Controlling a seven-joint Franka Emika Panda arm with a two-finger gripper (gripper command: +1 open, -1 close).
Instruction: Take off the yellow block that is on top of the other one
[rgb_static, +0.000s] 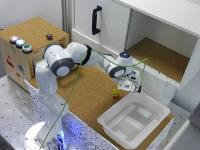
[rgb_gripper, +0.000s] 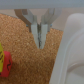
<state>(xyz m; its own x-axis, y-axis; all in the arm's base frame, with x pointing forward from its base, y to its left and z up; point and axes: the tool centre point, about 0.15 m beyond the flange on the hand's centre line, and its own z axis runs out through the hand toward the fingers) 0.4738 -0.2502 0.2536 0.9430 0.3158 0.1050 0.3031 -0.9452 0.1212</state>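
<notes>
Approach step was in hand, by my reading: yellow block sat on top of red block, the pair stacked on the cork board just beside the white tray, at about 10 o'clock from the tray in the exterior view. Nothing had been lifted.

Gripper hung near the stack, at roughly 2 o'clock from it in the exterior view, above the cork close to the tray's far rim. Wrist view showed the two fingers pressed together at the tips, with no gap and nothing between them. They touched neither block; cork showed under the tips. In the same view the yellow block and red block appeared only at the frame edge, blurred, well off the fingers' line.

Next move, as judged: spread the fingers, shift the gripper over the stack, descend to straddle the yellow block alone, and close. The blocks are tiny against the gripper, so a low or off-centre descent would likely nudge the red block too.
</notes>
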